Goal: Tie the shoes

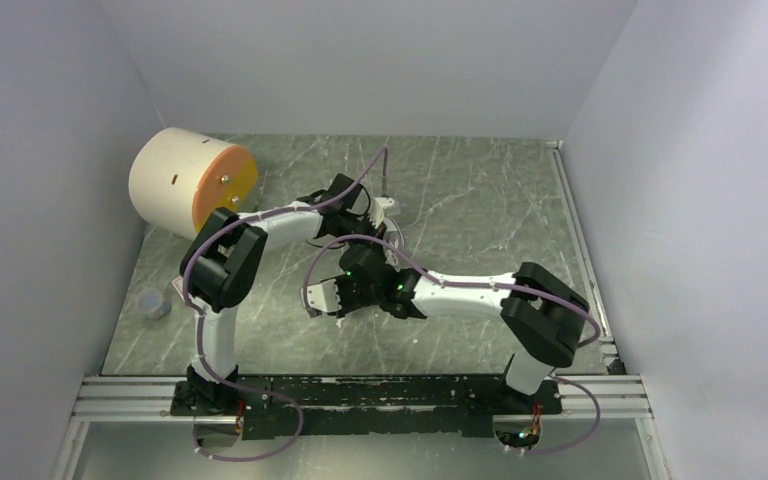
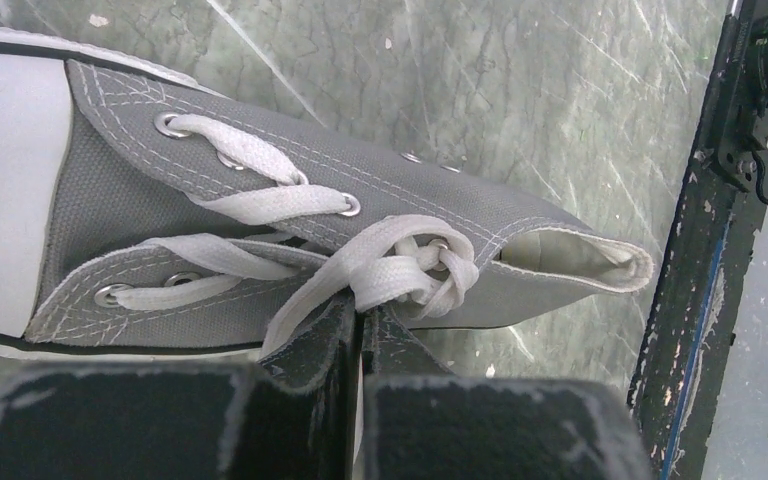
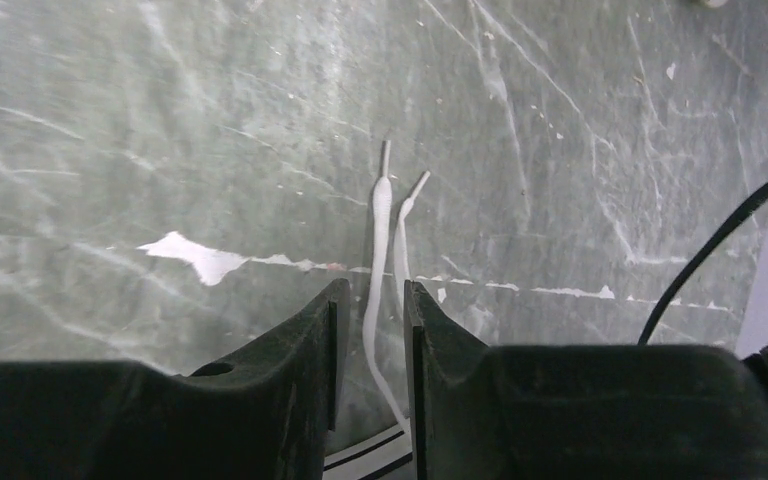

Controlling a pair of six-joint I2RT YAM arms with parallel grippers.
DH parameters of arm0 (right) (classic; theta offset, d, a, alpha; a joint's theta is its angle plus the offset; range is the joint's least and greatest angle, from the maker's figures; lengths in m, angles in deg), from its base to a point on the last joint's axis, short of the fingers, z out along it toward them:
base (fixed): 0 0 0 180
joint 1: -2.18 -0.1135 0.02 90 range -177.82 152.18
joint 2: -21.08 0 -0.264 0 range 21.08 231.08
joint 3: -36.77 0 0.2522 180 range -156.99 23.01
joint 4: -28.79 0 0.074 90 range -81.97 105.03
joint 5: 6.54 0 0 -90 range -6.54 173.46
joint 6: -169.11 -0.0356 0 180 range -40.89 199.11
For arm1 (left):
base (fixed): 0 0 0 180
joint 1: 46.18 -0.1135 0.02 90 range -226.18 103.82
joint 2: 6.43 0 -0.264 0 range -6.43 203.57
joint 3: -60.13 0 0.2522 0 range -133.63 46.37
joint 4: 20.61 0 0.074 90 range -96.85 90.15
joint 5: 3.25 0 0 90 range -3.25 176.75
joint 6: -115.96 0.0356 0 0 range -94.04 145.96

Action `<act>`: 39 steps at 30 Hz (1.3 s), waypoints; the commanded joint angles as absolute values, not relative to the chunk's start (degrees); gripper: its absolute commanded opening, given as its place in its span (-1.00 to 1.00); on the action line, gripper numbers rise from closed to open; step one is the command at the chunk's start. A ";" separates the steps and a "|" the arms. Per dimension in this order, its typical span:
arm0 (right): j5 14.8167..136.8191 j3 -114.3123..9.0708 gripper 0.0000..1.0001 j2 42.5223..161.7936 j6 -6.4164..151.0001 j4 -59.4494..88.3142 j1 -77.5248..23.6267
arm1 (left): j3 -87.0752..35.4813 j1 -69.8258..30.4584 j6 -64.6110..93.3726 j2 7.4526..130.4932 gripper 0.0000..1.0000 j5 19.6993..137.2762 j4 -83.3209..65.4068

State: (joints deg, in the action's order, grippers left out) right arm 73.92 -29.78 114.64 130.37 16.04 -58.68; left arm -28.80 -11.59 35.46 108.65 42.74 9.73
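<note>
Jaws are hidden from above: my left gripper [image 1: 372, 208] covers the sneaker [image 1: 391, 207], with the right gripper [image 1: 326, 298] on the sneaker's near side. At the left wrist, my fingers [image 2: 320, 340] are pressed together on a lace [image 2: 300, 310] beside the sneaker's knot [image 2: 422, 265], anchoring it, I judge. At the right wrist, jaws stand narrowly apart astride the lace ends [image 3: 381, 210] trailing from the sneaker, not yet pinching.
</note>
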 commanded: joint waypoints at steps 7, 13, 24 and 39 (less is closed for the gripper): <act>87.06 -31.08 -0.37 121.83 133.58 23.50 -59.42 | -30.07 -11.77 35.36 109.93 -0.90 41.28 10.93; 86.45 -31.36 -0.36 124.31 134.32 24.77 -58.76 | -29.97 -11.82 35.97 109.50 -0.90 41.55 12.52; 86.49 -35.37 -0.32 131.18 130.12 25.20 -56.50 | -30.02 -11.82 35.63 109.33 -0.90 41.46 12.76; 79.78 -41.32 -1.00 127.71 119.76 15.34 -56.88 | -29.79 -11.89 36.97 108.45 -0.90 42.32 14.12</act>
